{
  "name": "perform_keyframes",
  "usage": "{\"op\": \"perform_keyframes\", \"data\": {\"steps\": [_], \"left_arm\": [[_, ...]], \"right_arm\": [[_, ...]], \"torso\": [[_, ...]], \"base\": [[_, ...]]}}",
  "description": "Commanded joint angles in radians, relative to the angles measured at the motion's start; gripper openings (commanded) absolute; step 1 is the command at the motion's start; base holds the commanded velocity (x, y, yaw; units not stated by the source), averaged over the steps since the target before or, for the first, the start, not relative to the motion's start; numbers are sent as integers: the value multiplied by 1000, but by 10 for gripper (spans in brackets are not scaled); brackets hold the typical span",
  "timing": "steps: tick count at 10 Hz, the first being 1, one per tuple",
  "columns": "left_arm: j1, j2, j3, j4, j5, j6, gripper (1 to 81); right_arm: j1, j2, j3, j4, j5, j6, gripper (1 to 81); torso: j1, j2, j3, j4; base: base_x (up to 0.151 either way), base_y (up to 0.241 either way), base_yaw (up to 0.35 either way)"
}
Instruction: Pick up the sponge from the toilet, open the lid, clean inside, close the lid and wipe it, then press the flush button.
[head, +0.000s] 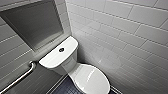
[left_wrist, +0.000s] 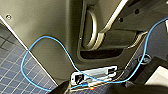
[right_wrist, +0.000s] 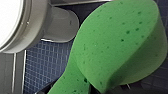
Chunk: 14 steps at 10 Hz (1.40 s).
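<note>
Sponge (right_wrist: 117, 47) clamped and bent in right jaws beside toilet (head: 66, 63) bowl, lid (head: 91, 80) shut; risk of slipping free onto floor tiles (right_wrist: 45, 65) through foam's give, or fouling any lid-lifting.

White tiled walls (head: 120, 30), a dark blue tiled floor (head: 67, 88), and perhaps a recessed window (head: 35, 22).
</note>
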Motion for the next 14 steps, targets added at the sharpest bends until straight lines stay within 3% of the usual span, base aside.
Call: {"op": "perform_keyframes", "data": {"steps": [1,4,8,14], "left_arm": [[-20,-129,226,-2,98,-3,811],[-81,-240,407,-5,98,-5,811],[-153,-257,435,-8,98,-8,811],[-219,-275,443,-23,96,-22,811]], "right_arm": [[-128,-73,12,-130,-38,-1,10],[-257,-87,16,-162,-38,-5,10],[-369,-23,-33,-201,-24,-15,10],[-391,40,-90,-224,-26,-15,10]], "torso": [[0,0,0,0],[0,0,0,0],[0,0,0,0],[0,0,0,0]], "base": [[0,0,0],[0,0,0],[0,0,0],[0,0,0]]}}
